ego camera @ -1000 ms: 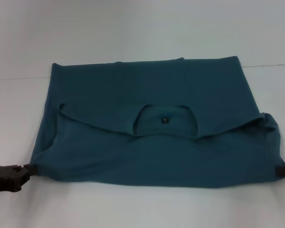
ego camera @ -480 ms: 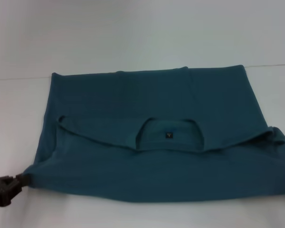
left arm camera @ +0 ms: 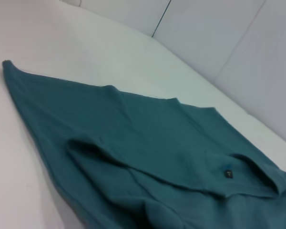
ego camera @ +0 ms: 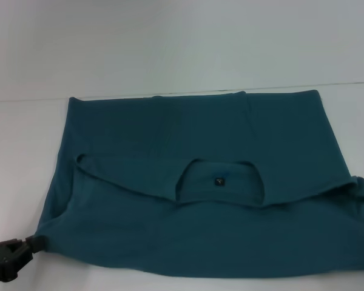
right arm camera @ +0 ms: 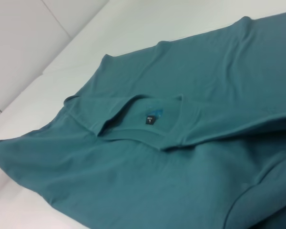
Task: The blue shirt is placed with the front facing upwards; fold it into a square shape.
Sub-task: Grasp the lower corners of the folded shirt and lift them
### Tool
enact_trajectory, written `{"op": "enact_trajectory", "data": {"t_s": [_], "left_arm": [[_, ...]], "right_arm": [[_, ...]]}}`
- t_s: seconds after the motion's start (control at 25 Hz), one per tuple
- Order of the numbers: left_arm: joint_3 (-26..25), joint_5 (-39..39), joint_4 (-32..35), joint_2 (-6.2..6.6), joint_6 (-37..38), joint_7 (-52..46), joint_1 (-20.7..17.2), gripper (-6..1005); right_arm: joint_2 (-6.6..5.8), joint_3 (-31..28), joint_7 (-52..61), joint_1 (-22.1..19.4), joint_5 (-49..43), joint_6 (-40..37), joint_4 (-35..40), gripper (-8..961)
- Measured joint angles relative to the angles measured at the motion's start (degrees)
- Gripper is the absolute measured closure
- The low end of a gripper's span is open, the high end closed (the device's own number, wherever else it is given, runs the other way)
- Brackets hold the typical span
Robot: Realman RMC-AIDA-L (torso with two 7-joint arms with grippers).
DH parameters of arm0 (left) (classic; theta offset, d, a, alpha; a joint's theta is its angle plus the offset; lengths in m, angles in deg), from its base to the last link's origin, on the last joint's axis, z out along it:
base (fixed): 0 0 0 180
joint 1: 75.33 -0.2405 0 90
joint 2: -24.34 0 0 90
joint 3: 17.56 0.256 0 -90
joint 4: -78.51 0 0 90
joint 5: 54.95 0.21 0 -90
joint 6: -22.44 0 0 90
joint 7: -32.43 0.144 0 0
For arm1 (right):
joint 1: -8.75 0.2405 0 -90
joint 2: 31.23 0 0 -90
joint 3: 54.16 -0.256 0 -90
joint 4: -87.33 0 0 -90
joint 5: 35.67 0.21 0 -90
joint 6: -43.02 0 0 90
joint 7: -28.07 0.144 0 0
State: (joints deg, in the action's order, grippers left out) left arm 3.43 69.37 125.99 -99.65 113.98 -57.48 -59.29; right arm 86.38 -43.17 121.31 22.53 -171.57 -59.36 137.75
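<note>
The left end effector [ego camera: 29, 244] pinches the near-left corner of the folded blue shirt [ego camera: 200, 182] on the white surface [ego camera: 170, 48].

Bare white surface [ego camera: 170, 48] lies open far of the folded teal-blue cotton shirt [ego camera: 200, 182], which fills the near middle.

blue shirt [ego camera: 194, 200]: soft matt knit cloth, lightly creased, stitched hems | neck label [ego camera: 219, 181]: small dark woven-looking patch | table [ego camera: 170, 48]: smooth matt white surface, faint sheen | left gripper [ego camera: 25, 245]: dark matt plastic-looking fingers pinching the shirt's near corner
</note>
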Motion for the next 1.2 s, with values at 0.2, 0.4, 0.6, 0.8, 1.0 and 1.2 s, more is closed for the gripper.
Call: {"op": "enact_trajectory", "data": {"t_s": [0.2,0.4,0.6,0.8,1.0,1.2], "left_arm": [[-1.75,-0.04,-0.21,0.06,1.61,0.64,-0.46,968],[-3.13,0.32,-1.39,0.07,2.79,2.45,-1.75,969],[-4.14,0.81,-2.13,-0.03,3.30,3.50,-2.86,969],[-4.81,1.09,-2.41,-0.18,3.72,4.62,-3.89,969],[-5.06,1.69,-2.49,-0.20,4.61,5.28,-4.33,968],[-6.83,1.79,-2.54,-0.20,5.79,6.75,-5.56,968]], "right_arm": [[-0.79,-0.91,-2.85,-1.59,-0.13,0.56,-3.28,885],[-0.76,-1.44,-3.22,-2.48,-0.17,0.67,-3.49,883],[-0.79,-1.48,-3.29,-3.24,-0.26,0.83,-3.13,882],[-0.85,-1.50,-3.32,-4.26,-0.39,0.83,-2.85,881],[-0.94,-1.66,-4.18,-5.02,-0.52,0.87,-2.84,880],[-0.89,-2.30,-6.37,-5.75,-1.58,0.36,-3.41,879]]}}
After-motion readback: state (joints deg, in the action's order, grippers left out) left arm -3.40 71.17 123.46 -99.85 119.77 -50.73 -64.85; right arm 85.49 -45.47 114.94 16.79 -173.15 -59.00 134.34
